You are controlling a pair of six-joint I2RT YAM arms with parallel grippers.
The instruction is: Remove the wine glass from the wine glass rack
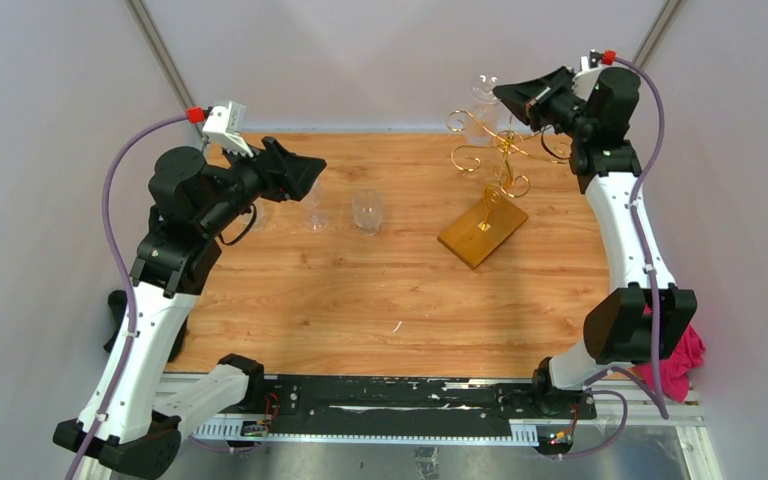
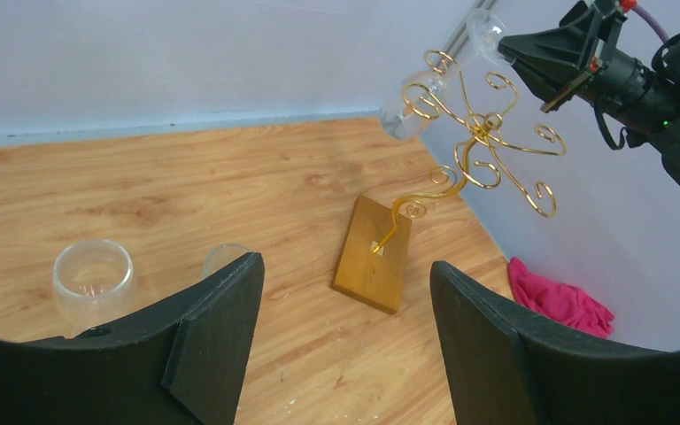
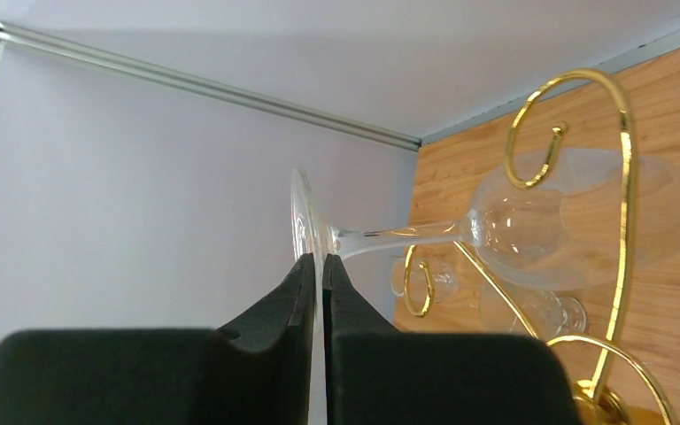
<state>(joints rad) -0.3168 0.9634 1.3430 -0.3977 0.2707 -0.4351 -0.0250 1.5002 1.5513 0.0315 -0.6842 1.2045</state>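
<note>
The wine glass sits high at the back right of the table, bowl among the upper curls of the rack, foot tilted up and away.

On the left, the left gripper hovers over the table with its jaws spread and nothing between them. Just right of it two glasses stand on the wood. Further right is the rack's amber base, then the gold wire. At the far right the right gripper is clenched on the rim of the wine glass's foot. A pink cloth lies off the table edge.

The glass looks light, stiff, slick and brittle. A pinch on the thin foot could slip or chip it, and the stem would likely give a surer hold. I see no readable writing or brand.
</note>
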